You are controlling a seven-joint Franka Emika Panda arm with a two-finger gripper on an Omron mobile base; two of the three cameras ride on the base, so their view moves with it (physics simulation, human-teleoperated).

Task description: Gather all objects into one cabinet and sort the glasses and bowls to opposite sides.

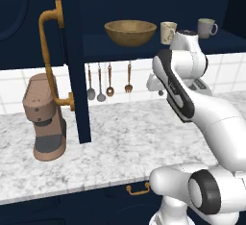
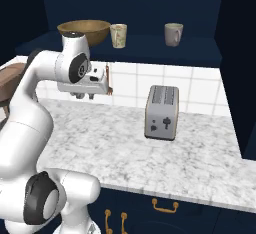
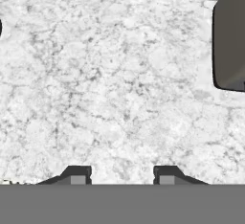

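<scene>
The gripper [image 3: 122, 176] is seen pointing down over bare marble counter [image 3: 119, 98], its jaws parted and nothing held between them. A step between placements is judged to be in hand; a move down, away from the shelf, is called for next. Beyond the bent arm, bowl [image 1: 130, 31], cream mug [image 1: 167, 32] and grey mug [image 1: 206, 27] are lined along the cabinet shelf [image 1: 110, 47].

No legible text or labels
</scene>
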